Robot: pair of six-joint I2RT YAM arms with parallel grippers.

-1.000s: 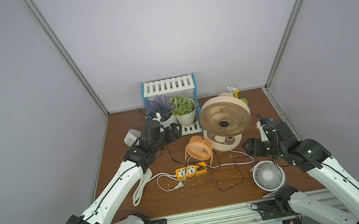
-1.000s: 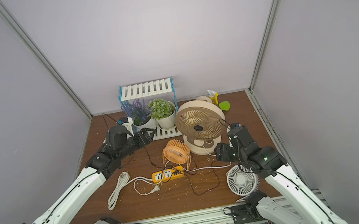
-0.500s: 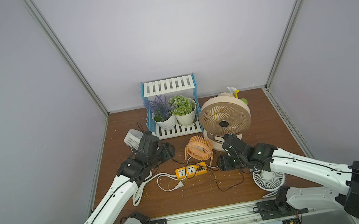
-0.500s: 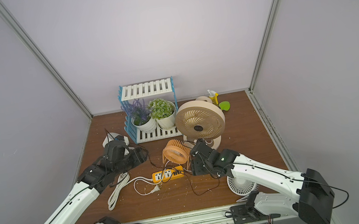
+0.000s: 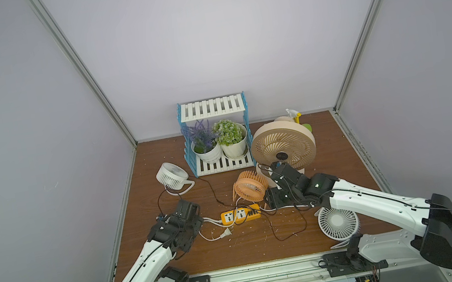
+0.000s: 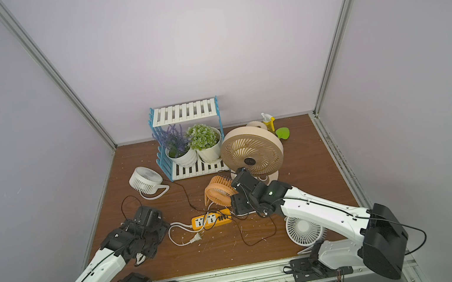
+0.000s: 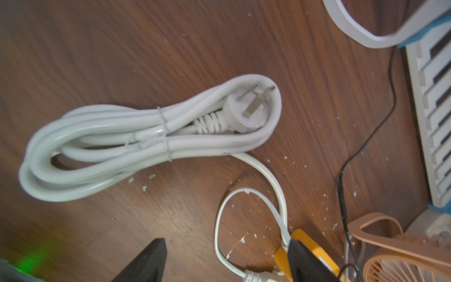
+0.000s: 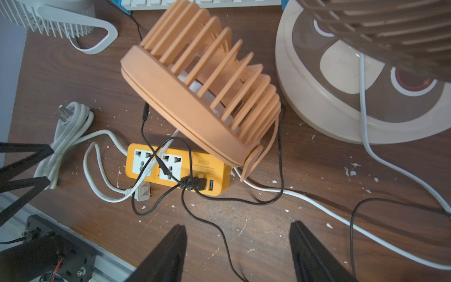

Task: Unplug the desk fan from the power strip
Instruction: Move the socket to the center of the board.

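My left claw (image 7: 225, 241) hangs released, its fingers spread wide with nothing between them, low over the left side of the brown wooden table (image 5: 327, 143). Below it lies a bundled, tied white cord (image 7: 97, 136) with a three-pin plug tucked into its loop. Far from me on the left stands a small white round fan (image 5: 171, 175).

The flat orange-yellow power strip (image 5: 241, 215) lies near the middle of the table, just right of that claw. One left fingertip (image 7: 302, 261) shows against its left end, and I cannot tell whether they touch. Thin black cables cross its two white socket faces, and black plugs (image 8: 192, 183) sit in the small ports toward its right end. A loose white two-pin plug (image 5: 226, 234) lies on the table on the strip's near side.

Just beyond the strip a small orange slatted fan (image 5: 250, 189) leans over it. My right claw (image 8: 237, 224) hovers right of the strip, also released and empty. A large beige round fan (image 5: 283, 146) stands behind it. A white grille fan (image 5: 337, 222) sits near me on the right.
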